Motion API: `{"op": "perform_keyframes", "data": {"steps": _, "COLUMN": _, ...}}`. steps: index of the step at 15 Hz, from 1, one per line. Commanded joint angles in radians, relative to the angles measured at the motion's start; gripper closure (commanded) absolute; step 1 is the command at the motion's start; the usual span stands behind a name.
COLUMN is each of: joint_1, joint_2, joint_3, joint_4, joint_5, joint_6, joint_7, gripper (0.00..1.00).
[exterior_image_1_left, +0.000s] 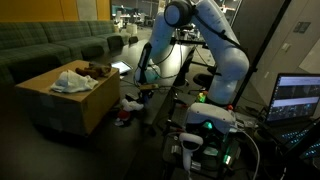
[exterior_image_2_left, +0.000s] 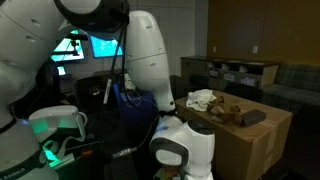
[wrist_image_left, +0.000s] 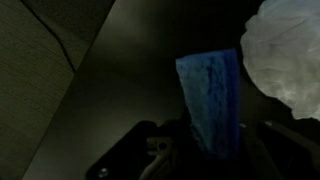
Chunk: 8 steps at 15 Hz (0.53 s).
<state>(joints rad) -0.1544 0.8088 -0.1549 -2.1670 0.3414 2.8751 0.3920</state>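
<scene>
In the wrist view a blue cloth (wrist_image_left: 210, 90) runs down into my gripper (wrist_image_left: 208, 152), whose dark fingers sit close together round its lower end. A white crumpled thing (wrist_image_left: 290, 50) lies just beyond it at the upper right. In an exterior view the arm reaches down low beside a cardboard box (exterior_image_1_left: 70, 108), with the gripper (exterior_image_1_left: 146, 88) near the tabletop. In an exterior view a blue patch of cloth (exterior_image_2_left: 128, 98) shows behind the arm; the fingers are hidden there.
The box top carries a white cloth (exterior_image_1_left: 72, 80) and brown items (exterior_image_1_left: 97, 70). Small red and white things (exterior_image_1_left: 128, 108) lie on the tabletop by the box. A green sofa (exterior_image_1_left: 50, 45) stands behind, a lit laptop (exterior_image_1_left: 300, 98) beside the robot base.
</scene>
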Motion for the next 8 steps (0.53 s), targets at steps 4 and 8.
{"op": "perform_keyframes", "data": {"steps": 4, "joint_1": 0.256, "joint_2": -0.279, "joint_3": -0.192, "joint_4": -0.175, "joint_5": -0.195, "joint_6": -0.132, "joint_7": 0.056, "gripper": 0.98}}
{"op": "perform_keyframes", "data": {"steps": 8, "joint_1": 0.448, "joint_2": -0.446, "joint_3": -0.352, "joint_4": -0.229, "joint_5": -0.446, "joint_6": -0.202, "joint_7": 0.196, "gripper": 0.98}}
